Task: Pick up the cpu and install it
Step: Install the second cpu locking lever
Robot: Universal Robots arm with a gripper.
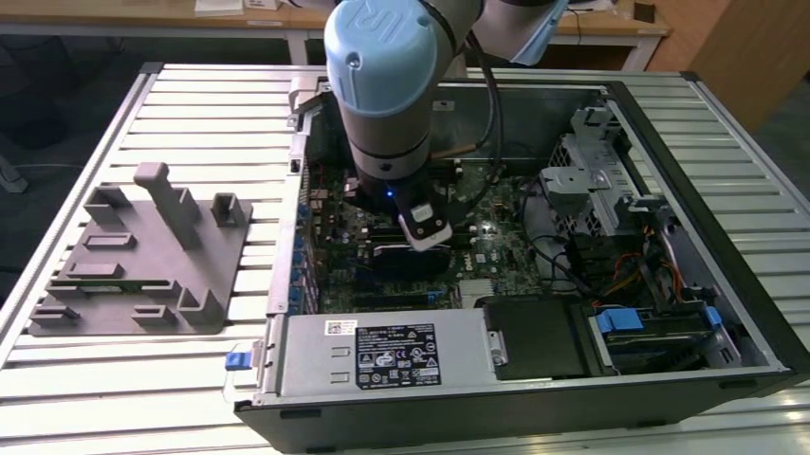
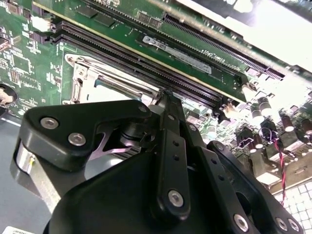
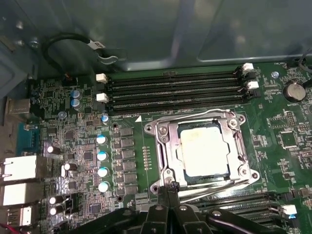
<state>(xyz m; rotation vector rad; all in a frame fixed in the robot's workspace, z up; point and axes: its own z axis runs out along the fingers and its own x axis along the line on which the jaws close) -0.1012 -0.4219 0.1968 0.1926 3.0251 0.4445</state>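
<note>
The cpu (image 3: pixel 202 151), a square chip with a pale silvery top, lies flat in the metal socket frame (image 3: pixel 163 141) on the green motherboard. My gripper (image 3: pixel 169 187) is shut, its black fingers pressed together with nothing between them. The tips hover at the socket frame's edge, just beside the cpu and off its top. In the second wrist view the gripper (image 2: pixel 165 92) points at a corner of the socket frame (image 2: pixel 85 73). In the exterior view the arm reaches down into the open computer case, with the gripper (image 1: pixel 428 242) low over the board.
Black memory slots (image 3: pixel 175 90) run along one side of the socket. A grey tray with upright posts (image 1: pixel 139 256) sits on the slatted table at the exterior view's left. Inside the case are a power supply (image 1: pixel 379 355), a drive cage (image 1: pixel 589 180) and loose cables (image 1: pixel 633 275).
</note>
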